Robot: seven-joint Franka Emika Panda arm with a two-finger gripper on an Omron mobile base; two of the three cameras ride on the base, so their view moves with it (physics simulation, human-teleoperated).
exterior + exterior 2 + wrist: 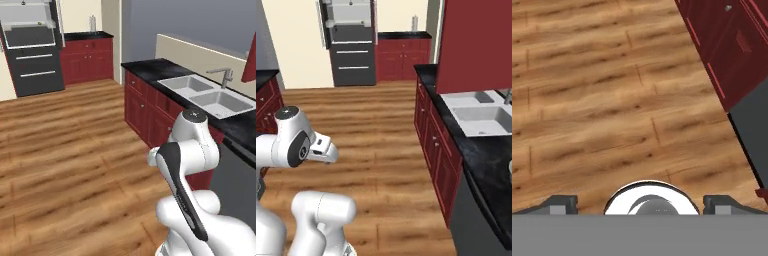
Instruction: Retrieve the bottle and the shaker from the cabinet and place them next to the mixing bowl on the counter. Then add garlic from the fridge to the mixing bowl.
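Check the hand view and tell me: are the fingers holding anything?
No. The fingers stand wide apart over bare wooden floor, with nothing between them.

Black counter [150, 68] over red fronts [142, 107] (faintly marbled), warm brown wood-grain floor [70, 150], grey sink [210, 95]

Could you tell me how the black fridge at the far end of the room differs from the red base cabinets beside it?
The fridge is black with long silver bar handles, while the red base cabinets have small knobs. The fridge stands taller, rising well above the cabinets, which stop at a black counter. The fridge stands open, showing pale shelves; the cabinets have plain panelled fronts. Both stand against the cream far wall on the wood floor.
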